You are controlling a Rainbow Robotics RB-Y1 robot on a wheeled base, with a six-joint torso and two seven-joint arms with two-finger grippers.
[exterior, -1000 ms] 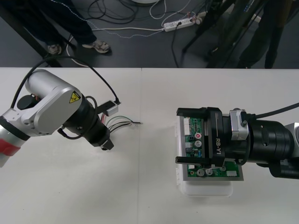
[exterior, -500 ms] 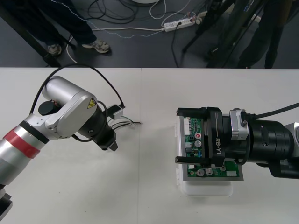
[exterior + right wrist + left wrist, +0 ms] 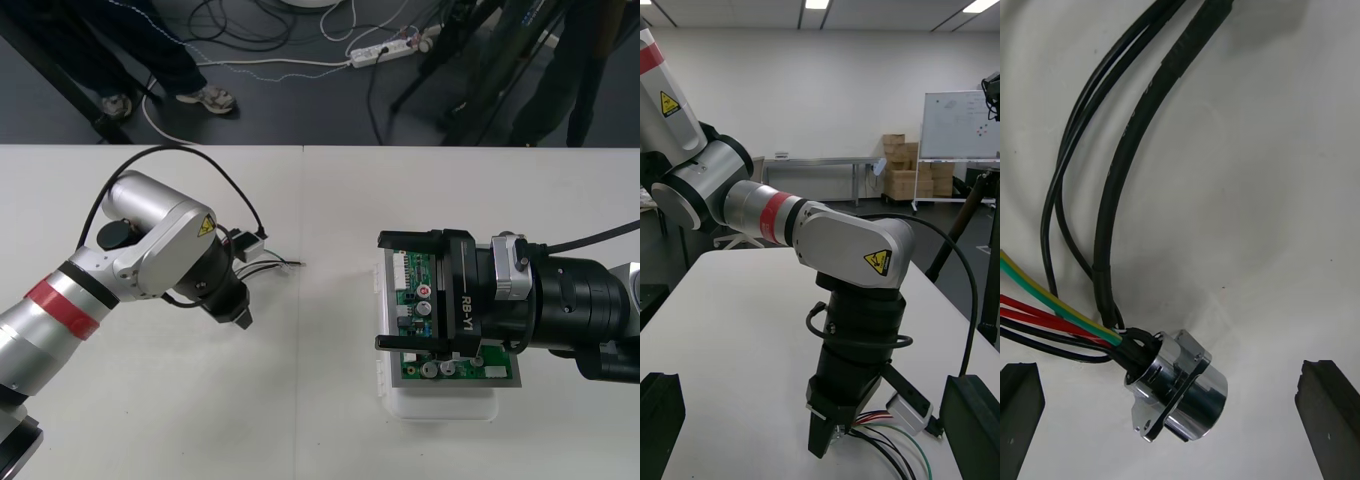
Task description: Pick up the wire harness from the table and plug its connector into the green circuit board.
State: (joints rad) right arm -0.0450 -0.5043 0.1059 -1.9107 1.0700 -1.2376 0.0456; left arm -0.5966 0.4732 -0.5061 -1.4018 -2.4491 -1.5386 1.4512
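1. Left arm: your left gripper [image 3: 235, 310] points down at the tabletop [image 3: 320, 420], right over the near end of the wire harness [image 3: 268, 264]
2. Its wrist view shows the two fingers [image 3: 1019, 405] spread wide, nothing clamped. The round metal socket [image 3: 1176, 390] lies on the tabletop in the gap between them, closer to one finger than the other, touching neither
3. Key relation: the socket sits directly below the left gripper, lying on its side at a slant to the finger line. The red, green and black wires [image 3: 1045, 315] leave it sideways, and in the front view they run out flat toward the board side
4. You can't make out the plug from here. The harness is all on the tabletop, well apart from the board
5. Judgement: the left arm is far nearer, so the pick is its job. Expect a short drop and close, and watch that the slanted socket doesn't roll out
6. Right arm: your right gripper [image 3: 385, 292] hovers over the green circuit board [image 3: 425, 300] on its white base [image 3: 440, 405], fingers [image 3: 659, 420] apart, holding nothing
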